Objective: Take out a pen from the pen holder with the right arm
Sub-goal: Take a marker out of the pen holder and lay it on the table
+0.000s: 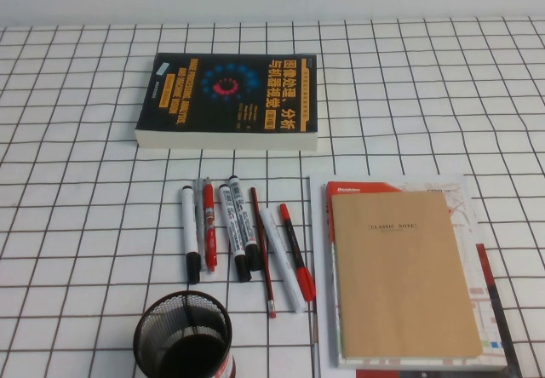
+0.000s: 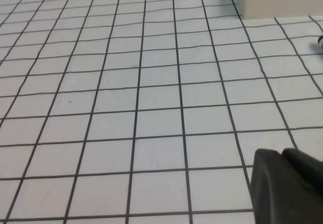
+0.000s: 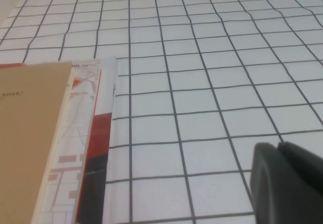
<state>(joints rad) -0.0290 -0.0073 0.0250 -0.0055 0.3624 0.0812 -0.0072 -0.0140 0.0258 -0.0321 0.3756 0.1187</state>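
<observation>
While the pen holder (image 1: pixel 183 334) stands upright at the near edge of the table (image 1: pixel 77 225), mesh mouth facing straight up, the pens (image 1: pixel 243 233) are all lying flat on the checked tabletop just beyond it. They're lined up side by side with their long axes running roughly near-to-far. The left-hand ones sit almost straight, and the ones on the right lean so their near ends drift toward the notebook stack (image 1: pixel 404 276). The white marker (image 1: pixel 189 233) at the left end has its black cap pointing back at the robot. The right gripper (image 3: pixel 279 146) is closed with nothing in it, low over bare table off the stack's right side. So the stack sits between it and the holder and pens, and it's well apart from both. The left gripper (image 2: pixel 284 156) is over bare table on the left, with the corner of the book (image 2: pixel 282 2) ahead of it, and its state can't be made out.
</observation>
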